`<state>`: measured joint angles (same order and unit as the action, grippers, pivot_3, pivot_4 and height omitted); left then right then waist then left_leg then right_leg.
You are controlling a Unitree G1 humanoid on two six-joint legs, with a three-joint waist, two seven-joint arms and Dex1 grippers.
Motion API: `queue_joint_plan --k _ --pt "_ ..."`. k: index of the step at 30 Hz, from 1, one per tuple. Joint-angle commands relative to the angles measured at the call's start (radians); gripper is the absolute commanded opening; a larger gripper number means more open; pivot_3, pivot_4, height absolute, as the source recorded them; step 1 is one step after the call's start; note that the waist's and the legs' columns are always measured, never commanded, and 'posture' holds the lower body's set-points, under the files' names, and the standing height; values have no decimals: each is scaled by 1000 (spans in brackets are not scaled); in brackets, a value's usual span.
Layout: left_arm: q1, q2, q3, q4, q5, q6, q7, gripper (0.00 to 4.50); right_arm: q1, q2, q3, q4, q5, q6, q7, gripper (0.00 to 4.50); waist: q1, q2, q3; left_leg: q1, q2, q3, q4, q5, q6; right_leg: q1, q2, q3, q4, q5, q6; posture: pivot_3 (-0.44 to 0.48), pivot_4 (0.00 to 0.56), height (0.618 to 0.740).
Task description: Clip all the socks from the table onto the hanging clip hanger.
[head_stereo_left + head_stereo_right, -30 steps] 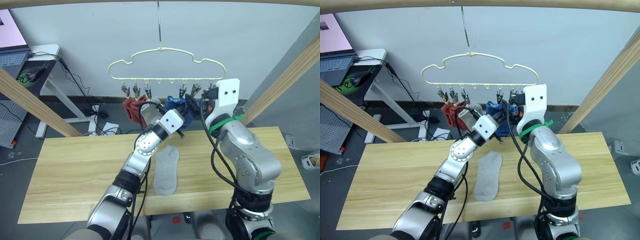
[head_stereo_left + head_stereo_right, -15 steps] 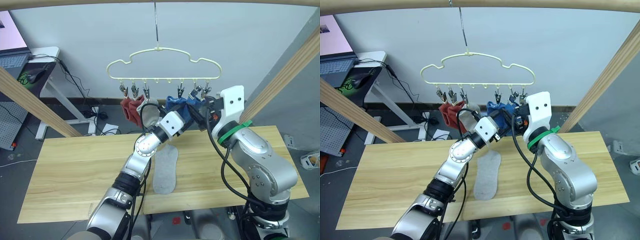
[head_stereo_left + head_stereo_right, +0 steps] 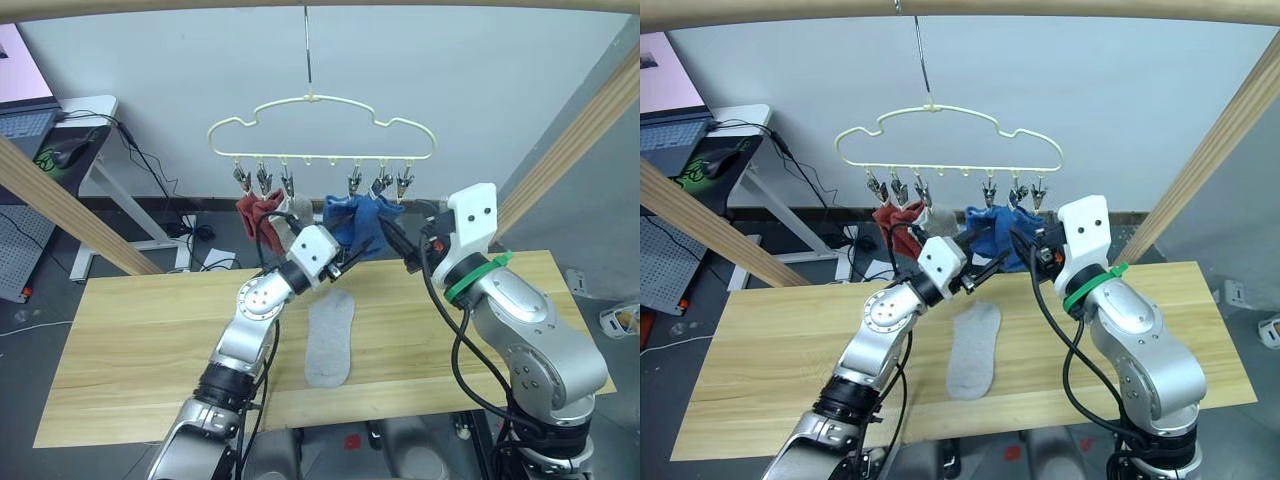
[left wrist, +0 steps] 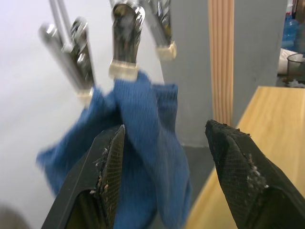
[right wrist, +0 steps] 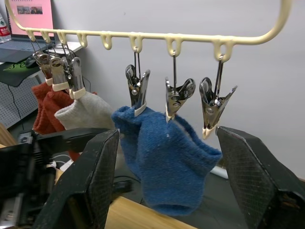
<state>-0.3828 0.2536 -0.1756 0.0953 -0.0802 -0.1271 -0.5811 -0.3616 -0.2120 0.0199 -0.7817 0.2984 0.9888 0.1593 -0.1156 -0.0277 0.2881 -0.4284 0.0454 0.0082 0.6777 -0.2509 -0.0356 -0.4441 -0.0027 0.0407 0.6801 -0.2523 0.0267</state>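
Both grippers' fingers are spread and empty: the left gripper just below the blue socks, the right gripper beside them. One grey sock lies on the tabletop beneath the clip hanger.

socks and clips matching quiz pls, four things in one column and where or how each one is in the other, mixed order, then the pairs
Things:
1. grey sock
2. blue socks
3. rust red socks
4. end clip nearest the right gripper

Places or states:
A. hanging from clips on the right half of the clip hanger
B. lying flat on the table
C. hanging bare, nothing in it
D. hanging at the hanger's left end

Pairs: 1-B, 2-A, 3-D, 4-C
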Motion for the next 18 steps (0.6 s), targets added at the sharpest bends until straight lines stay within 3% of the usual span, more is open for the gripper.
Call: queue_joint_plan --k 1,11,18 --pt "50 47 40 -134 -93 86 -64 2880 10 -11 -16 -52 7 -33 4 3379 0 0 0 0 0 0 0 0 0 0 0 0 0 0 0 -215 274 738" --pt "156 271 165 -350 -283 308 -223 2880 59 -57 7 -12 -67 -105 -31 3379 1 -1 -1 1 1 1 0 0 0 0 0 1 0 -2 4 -183 250 738" --pt "176 419 237 -483 -415 433 -337 2880 66 -31 -7 47 -91 -142 -47 3379 3 -2 -3 1 1 1 0 0 0 0 -1 1 0 -2 3 -160 222 738"
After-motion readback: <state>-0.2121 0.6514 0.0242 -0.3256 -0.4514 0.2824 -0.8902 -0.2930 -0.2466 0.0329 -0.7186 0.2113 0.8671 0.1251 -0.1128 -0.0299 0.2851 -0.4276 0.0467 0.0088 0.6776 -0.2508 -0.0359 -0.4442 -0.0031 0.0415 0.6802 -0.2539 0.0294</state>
